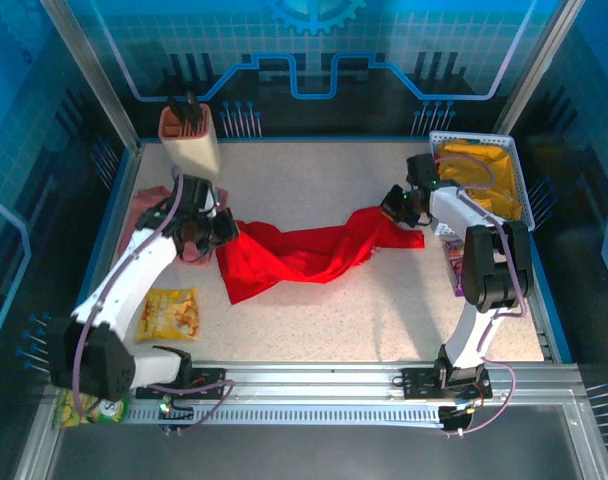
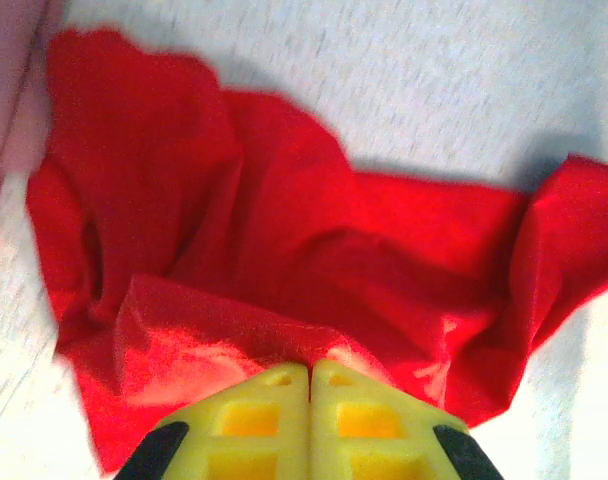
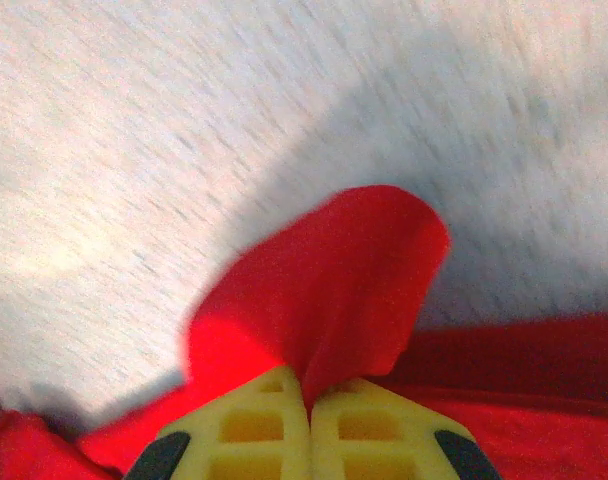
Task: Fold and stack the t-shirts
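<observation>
From above, the red t-shirt (image 1: 304, 252) lies crumpled in a long band across the middle of the table (image 1: 334, 330), its wider end near the left and its narrower end toward the right. The left gripper (image 1: 224, 235) sits at the wide end and the right gripper (image 1: 392, 212) at the narrow end, each touching the cloth, though from this height the fingers are too small to judge. A pink t-shirt (image 1: 142, 212) lies bunched at the left edge, partly under the left arm. A yellow snack packet (image 1: 169, 313) lies in front of it, a tall container (image 1: 189, 140) stands at the far left corner, and a white basket (image 1: 517, 175) holding yellow cloth (image 1: 484, 165) sits at the far right. The left wrist camera supplies the close detail: the left gripper (image 2: 309, 370) has its yellow fingers pressed together on a raised edge of the red t-shirt (image 2: 284, 250), which spreads in deep wrinkles over the speckled table (image 2: 434, 80), with a sliver of the pink t-shirt (image 2: 9, 80) at the upper left. The right wrist camera, somewhat blurred, shows the right gripper (image 3: 309, 380) likewise clamped tight on the red t-shirt (image 3: 324, 280), a rounded fold of it standing up just past the fingertips above the table (image 3: 134, 120).
</observation>
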### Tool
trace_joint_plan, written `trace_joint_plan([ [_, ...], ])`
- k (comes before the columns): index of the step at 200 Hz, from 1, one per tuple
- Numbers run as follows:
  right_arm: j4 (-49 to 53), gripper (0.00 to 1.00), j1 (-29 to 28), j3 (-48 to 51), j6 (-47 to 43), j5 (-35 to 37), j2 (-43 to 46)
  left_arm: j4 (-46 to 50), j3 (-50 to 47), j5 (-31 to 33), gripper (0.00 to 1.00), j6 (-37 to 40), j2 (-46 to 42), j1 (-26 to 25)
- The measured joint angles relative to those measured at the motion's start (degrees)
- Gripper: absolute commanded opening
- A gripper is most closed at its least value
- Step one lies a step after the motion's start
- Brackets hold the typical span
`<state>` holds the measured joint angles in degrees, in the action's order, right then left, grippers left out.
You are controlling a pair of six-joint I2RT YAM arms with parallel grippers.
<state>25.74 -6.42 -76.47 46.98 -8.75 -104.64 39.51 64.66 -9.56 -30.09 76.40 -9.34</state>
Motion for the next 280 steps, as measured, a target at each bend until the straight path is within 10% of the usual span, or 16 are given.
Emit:
trace_joint_plan([
  [76, -1.88, 0.0, 0.09, -26.58, 0.39, 8.81, -1.84, -3.43, 51.82, -1.92, 0.0, 0.46, 35.45, 3.74],
  [117, -4.07, 0.0, 0.11, -22.62, -2.08, 11.67, 3.82, 0.61, 75.67, -2.78, 0.0, 2.34, 43.65, 4.02],
  [239, 14.69, 0.15, -1.2, 31.63, -0.59, 16.98, 43.3, 3.23, -6.29, 4.35, 0.0, -0.68, -24.98, -4.37],
  [280, 21.97, 0.61, -3.41, 39.52, 4.94, 17.92, 53.13, 13.03, -16.33, 5.75, 0.0, -10.86, -34.51, -8.0],
])
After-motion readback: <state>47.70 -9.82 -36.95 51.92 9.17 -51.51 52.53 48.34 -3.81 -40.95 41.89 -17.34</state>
